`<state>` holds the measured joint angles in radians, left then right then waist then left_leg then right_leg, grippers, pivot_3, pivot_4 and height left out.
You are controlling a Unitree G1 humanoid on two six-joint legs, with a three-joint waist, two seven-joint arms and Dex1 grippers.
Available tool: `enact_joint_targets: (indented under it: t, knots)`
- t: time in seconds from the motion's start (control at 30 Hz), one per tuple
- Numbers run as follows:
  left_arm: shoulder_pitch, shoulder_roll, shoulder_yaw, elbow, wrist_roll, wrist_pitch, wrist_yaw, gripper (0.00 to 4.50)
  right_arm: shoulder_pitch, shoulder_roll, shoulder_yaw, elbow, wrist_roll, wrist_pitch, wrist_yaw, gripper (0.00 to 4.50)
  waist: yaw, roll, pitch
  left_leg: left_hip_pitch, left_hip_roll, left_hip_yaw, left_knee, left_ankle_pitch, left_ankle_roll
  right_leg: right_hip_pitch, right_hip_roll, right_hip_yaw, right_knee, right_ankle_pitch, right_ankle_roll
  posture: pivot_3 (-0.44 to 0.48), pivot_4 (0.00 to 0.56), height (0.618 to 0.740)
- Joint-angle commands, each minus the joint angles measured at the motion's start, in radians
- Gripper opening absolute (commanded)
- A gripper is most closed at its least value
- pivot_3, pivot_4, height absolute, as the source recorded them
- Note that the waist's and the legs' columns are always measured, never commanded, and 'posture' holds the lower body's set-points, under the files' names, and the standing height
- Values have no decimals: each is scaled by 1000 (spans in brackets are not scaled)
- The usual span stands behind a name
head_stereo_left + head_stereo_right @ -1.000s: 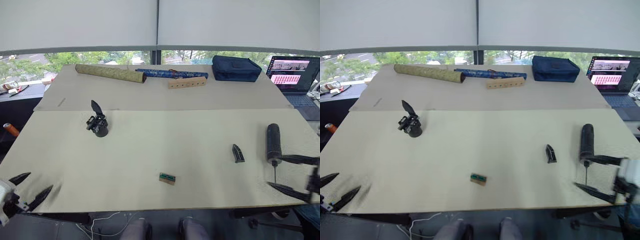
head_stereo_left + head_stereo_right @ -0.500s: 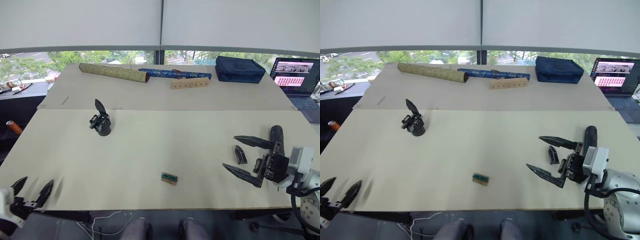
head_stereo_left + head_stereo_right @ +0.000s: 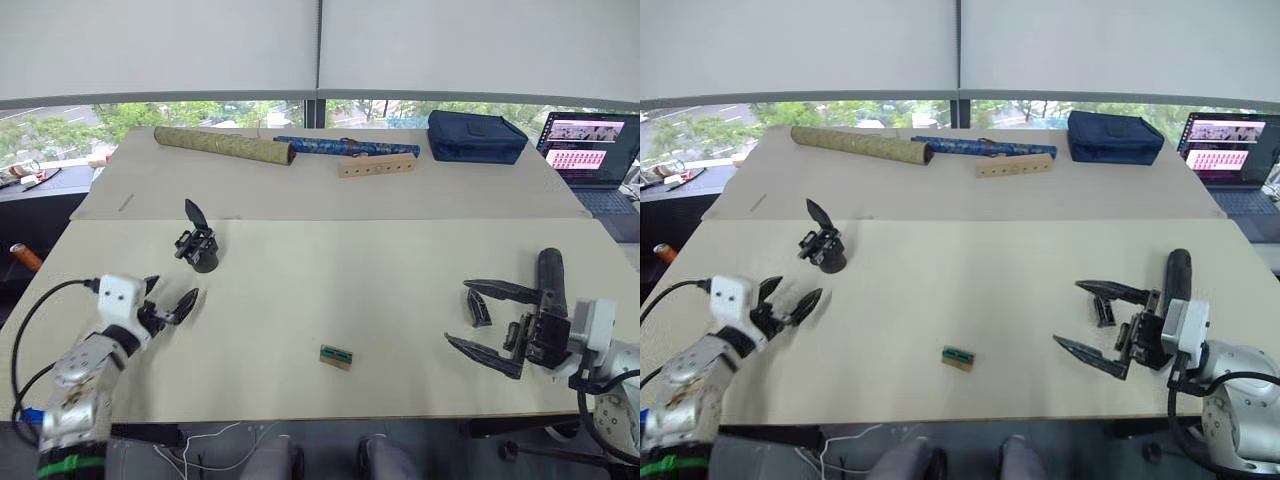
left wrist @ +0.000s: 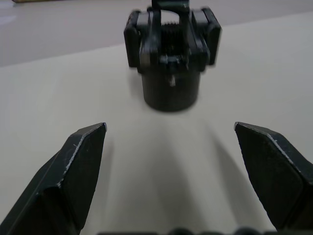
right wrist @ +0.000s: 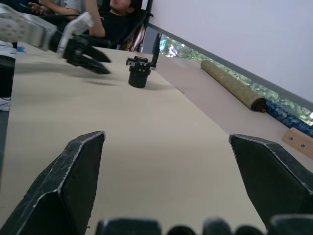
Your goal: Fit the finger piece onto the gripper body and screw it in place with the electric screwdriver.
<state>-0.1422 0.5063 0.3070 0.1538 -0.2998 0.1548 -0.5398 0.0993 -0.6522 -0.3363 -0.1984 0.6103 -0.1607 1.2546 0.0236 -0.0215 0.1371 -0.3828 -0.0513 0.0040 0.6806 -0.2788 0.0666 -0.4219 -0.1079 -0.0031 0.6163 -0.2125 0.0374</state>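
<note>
The gripper body (image 3: 200, 250) stands on the left part of the table with its pointed finger up; it also shows in the left wrist view (image 4: 168, 63). My left gripper (image 3: 172, 298) is open just short of it, pointing at it. The finger piece (image 3: 478, 307) lies flat on the right side. My right gripper (image 3: 458, 312) is open above it, not touching. The electric screwdriver (image 3: 549, 283) lies just right of the piece, beside the right wrist.
A small tan-and-green block (image 3: 336, 356) lies near the front middle. At the back are two patterned rolls (image 3: 222, 146), a wooden strip with holes (image 3: 376, 165), a navy bag (image 3: 476, 136) and a laptop (image 3: 590, 152). Seated people (image 5: 105, 22) show beyond the table's left side.
My left arm has come up from the front left corner onto the table, toward the gripper body. My right gripper has stayed open and moved from beside the screwdriver to above the finger piece, rising a little.
</note>
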Motion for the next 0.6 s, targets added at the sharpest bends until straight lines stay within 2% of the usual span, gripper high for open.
enact_joint_targets:
  t: [0.03, 0.2, 0.4, 0.5, 0.6]
  knots:
    - [-61, -15, -52, 72, 61, -36, 33, 4442, 18, 8, -28, -39, 8, -32, -18, 4500, -1, 0, 0, 0, 0, 0, 0, 0, 0, 0, 0, 0, 0, 0, 0, 0, 150, 740]
    - [-225, -56, -82, 275, 109, -99, 99, 4442, 73, 17, -40, -98, 10, -30, -63, 4500, -1, 0, 0, -1, 0, 0, 0, 0, -1, -1, 0, 0, 0, 0, 0, 0, 150, 740]
    - [-317, -100, -125, 409, 122, -141, 61, 4442, 104, 18, -34, -166, 2, -11, -125, 4500, 4, 0, 0, -1, -2, -1, 0, 1, 0, 0, -1, -1, 1, 0, 1, 0, 150, 740]
    - [-341, -93, -126, 465, 141, -161, 79, 3643, 118, 12, -31, -201, 1, 6, -160, 4500, 11, 0, 0, -1, -3, -2, 0, 1, 0, 0, -1, -2, 2, 0, 1, 0, 150, 740]
    - [-335, -101, -114, 456, 116, -203, 45, 2327, 128, 11, -33, -225, -3, 20, -191, 4500, 14, 0, 0, -1, -3, -2, 0, 1, 0, 0, -2, -2, 2, 0, 1, 0, 150, 740]
